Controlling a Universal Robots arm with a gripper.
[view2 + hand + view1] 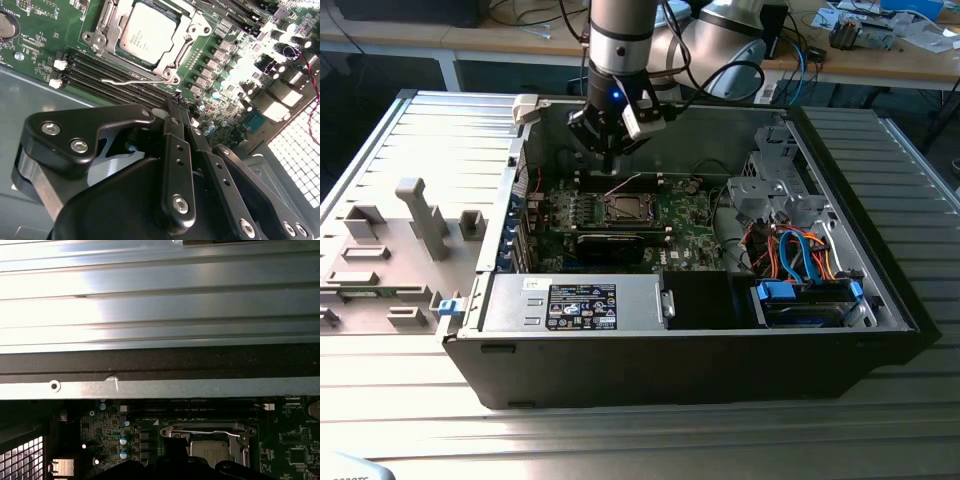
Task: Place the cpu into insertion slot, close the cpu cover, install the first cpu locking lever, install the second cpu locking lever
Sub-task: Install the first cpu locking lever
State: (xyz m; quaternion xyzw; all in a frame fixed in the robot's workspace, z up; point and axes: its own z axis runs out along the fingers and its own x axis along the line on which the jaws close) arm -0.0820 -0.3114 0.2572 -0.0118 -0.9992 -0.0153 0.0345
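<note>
Exterior view: the gripper [611, 150] hangs inside the open computer case [712, 346], above the green motherboard [685, 215] in the centre of the frame. The socket [622, 208] lies just below it, close to the fingertips.

Second wrist view: the cpu [146, 32] sits in the socket [102, 20] at the upper middle of the frame, silvery top up. The cover [187, 30] lies flat around it as a metal frame. A thin wire lever [131, 80] lies along the lower edge of the socket, its free end pointing toward the left of the frame beside the memory slots [100, 75].

Fingers: the black fingers [177, 150] rise from the lower half of the frame, pressed together with nothing between them.

First wrist view: the cpu [212, 449] shows at the lower middle, with a lever [200, 431] across the top edge of the frame plate.

Step in hand: chip seated and cover down, so the work appears to be at the locking levers.

Next move calls for: a fine, steady push on thin springy wire, which could slip off the fingertips.
</note>
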